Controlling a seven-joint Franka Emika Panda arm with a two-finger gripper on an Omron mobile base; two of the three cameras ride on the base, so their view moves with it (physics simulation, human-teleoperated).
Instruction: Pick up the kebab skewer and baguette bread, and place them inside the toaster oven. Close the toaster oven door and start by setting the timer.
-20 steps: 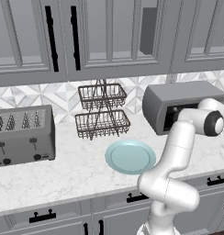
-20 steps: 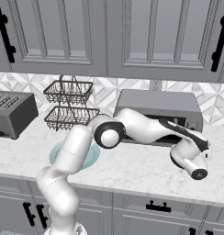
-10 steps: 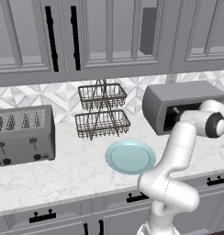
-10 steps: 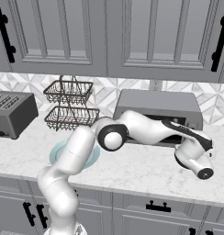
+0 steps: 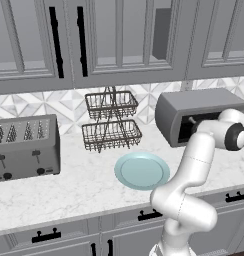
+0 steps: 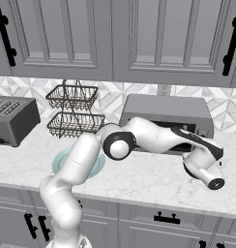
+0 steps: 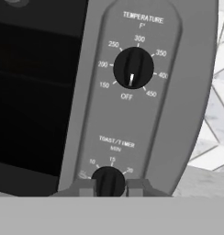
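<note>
On the counter: one toaster oven (image 5: 201,117), one slot toaster (image 5: 25,148), one wire basket rack (image 5: 111,120) with two tiers, and one pale teal plate (image 5: 142,170), nothing on it that I can see.
Toaster oven: grey box against the tiled wall, right of the rack; dark front faces out, control panel on its right end.
Knobs: two on that panel, stacked. Temperature dial (image 7: 133,68) up top, its white mark pointing down toward OFF. Timer knob (image 7: 108,181) below it, labelled toast/timer with minutes printed around it.
Gripper (image 7: 109,186): right at the timer knob, one finger tip on each side, jaws pinched narrow onto it.
Arm: one white arm, reaching from the base across to the oven's right end; wrist hangs low in front of the panel in the right base view.
Skewer and bread: can't tell where they are, the oven's cavity just looks black.
Cabinets: grey doors above, drawers below with black handles.
</note>
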